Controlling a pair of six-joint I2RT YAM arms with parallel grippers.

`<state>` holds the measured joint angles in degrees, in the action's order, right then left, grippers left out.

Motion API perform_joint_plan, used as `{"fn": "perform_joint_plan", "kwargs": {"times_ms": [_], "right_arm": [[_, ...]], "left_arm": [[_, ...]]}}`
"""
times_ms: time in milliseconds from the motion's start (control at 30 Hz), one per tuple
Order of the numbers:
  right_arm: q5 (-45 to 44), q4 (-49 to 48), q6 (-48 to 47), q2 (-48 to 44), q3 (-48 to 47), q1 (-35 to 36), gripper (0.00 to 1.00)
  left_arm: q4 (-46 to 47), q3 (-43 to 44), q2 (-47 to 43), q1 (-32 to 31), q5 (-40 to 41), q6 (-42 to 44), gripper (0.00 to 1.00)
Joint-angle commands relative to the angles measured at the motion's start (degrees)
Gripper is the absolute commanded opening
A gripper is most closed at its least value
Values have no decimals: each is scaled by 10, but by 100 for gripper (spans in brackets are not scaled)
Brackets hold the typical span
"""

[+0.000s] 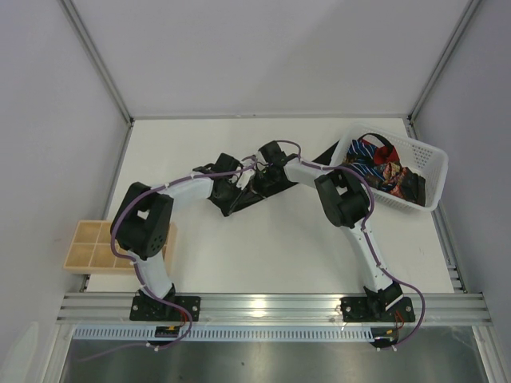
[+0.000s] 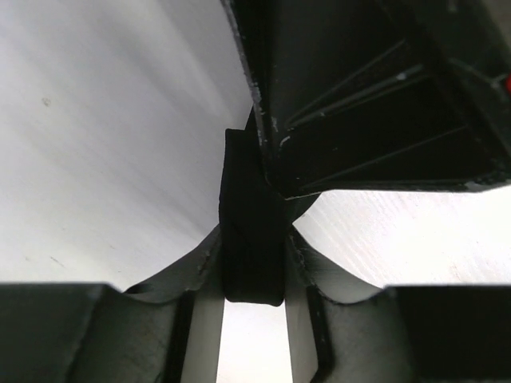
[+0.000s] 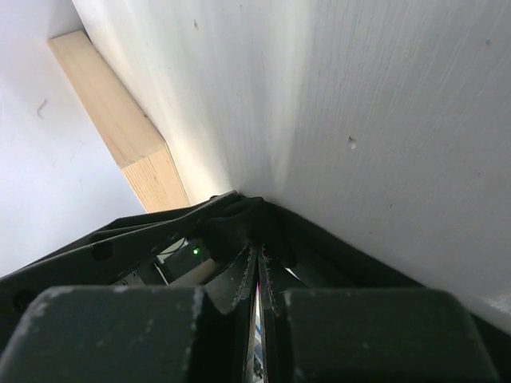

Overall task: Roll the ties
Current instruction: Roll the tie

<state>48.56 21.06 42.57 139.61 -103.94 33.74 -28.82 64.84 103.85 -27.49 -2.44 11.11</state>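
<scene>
Top cam: black tie [image 1: 326, 153] lies mid-table [image 1: 263, 255], slanting twd the far right corner, where the basket [image 1: 431, 171] holds the other ties [image 1: 383, 163]; my arms hide its near end. L wrist cam alone shows that end, folded thick, w/ my left jaws clamped on it. R wrist cam: my right jaws together, black cloth at their tips; can't tell if it's caught. Wooden tray [image 1: 92, 247] sits at left edge.
</scene>
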Motion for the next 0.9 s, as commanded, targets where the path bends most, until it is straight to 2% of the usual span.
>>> {"fn": "perform_joint_plan", "kwargs": {"times_ms": [0, 167, 233, 400, 633, 867], "right_arm": [[14, -11, 4, -9, -6, -2, 6], [14, -2, 0, -10, -6, -3, 6], [15, -2, -2, -13, -6, -4, 6], [15, -1, -2, -14, -13, -5, 6], [19, 3, 1, -9, -26, -6, 6], [21, 3, 0, -13, -25, -6, 5]], "left_arm": [[3, 4, -2, -1, 23, 14, 34], [3, 3, -6, -1, 38, 13, 33], [4, -1, -9, -1, 31, 13, 50], [3, -17, -33, -1, 30, 13, 70], [-9, -29, -42, -1, 30, 6, 68], [-2, -51, -90, 5, -17, 9, 75]]}}
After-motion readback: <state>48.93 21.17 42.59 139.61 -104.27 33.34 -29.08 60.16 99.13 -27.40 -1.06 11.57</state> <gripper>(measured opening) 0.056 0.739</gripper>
